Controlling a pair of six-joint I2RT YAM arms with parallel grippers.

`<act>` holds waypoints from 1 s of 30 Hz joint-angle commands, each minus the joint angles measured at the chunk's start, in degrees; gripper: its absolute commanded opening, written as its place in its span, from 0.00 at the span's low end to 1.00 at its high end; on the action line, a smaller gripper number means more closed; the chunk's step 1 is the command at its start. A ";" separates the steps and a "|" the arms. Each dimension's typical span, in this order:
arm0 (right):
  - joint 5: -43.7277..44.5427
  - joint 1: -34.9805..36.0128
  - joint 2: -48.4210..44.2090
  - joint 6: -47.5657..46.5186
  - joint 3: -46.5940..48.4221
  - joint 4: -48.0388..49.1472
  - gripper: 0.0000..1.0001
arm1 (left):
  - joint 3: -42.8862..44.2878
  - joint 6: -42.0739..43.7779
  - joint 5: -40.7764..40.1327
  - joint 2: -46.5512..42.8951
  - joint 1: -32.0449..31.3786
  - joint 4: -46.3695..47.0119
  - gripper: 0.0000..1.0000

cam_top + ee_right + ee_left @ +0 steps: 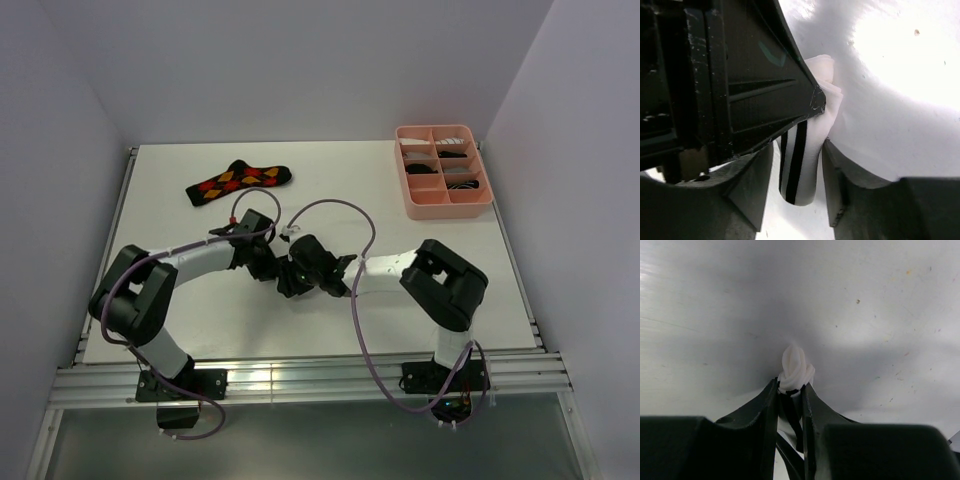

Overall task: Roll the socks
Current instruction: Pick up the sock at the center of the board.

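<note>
A short white sock (807, 150) with black cuff stripes lies between my two grippers at the middle of the table. My left gripper (790, 387) is shut on it, and a bunched white end (797, 365) sticks out past its fingertips. My right gripper (798, 145) is open, its fingers either side of the striped cuff, with a small gap on the left side. The left gripper's black finger (750, 85) crosses over the sock in the right wrist view. In the top view both grippers (290, 272) meet and hide this sock. A black argyle sock (238, 182) lies flat at the back left.
A pink compartment tray (404, 178) stands at the back right, with rolled dark and light items in several compartments. Purple cables (355, 300) loop over both arms. The table's raised edge (120, 200) runs along the left side.
</note>
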 commanded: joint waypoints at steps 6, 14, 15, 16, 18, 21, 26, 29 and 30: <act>6.78 1.50 7.20 0.98 0.51 -7.58 0.23 | -2.44 -3.12 1.99 -4.85 -0.84 2.17 0.00; 5.81 0.19 1.32 0.98 -5.46 -6.71 0.00 | -0.69 -1.19 -3.01 -8.71 0.13 -0.64 0.21; 5.55 -0.16 -0.69 1.16 -6.68 -6.88 0.00 | 0.54 -0.14 -3.80 -9.85 0.48 -1.34 0.24; 5.55 -0.34 -1.84 1.16 -7.22 -7.14 0.00 | 1.16 0.39 -3.90 -10.47 1.44 -2.48 0.32; 5.55 -0.86 -5.70 1.33 -8.53 -7.76 0.00 | 2.82 1.71 -6.53 -12.66 2.41 -3.54 0.39; 5.55 -1.66 -10.79 1.51 -9.24 -8.90 0.00 | 5.28 3.99 -10.22 -15.82 3.91 -5.30 0.51; 6.69 -5.61 -18.63 0.37 -8.02 -14.43 0.00 | 9.68 8.13 -16.63 -21.18 5.40 -8.55 0.59; 8.01 -10.34 -24.25 -0.33 -5.73 -19.18 0.00 | 11.53 11.46 -21.01 -26.53 6.02 -8.73 0.60; 8.36 -12.01 -26.53 -0.42 -3.90 -22.23 0.00 | 11.53 13.30 -22.52 -28.21 6.10 -8.30 0.60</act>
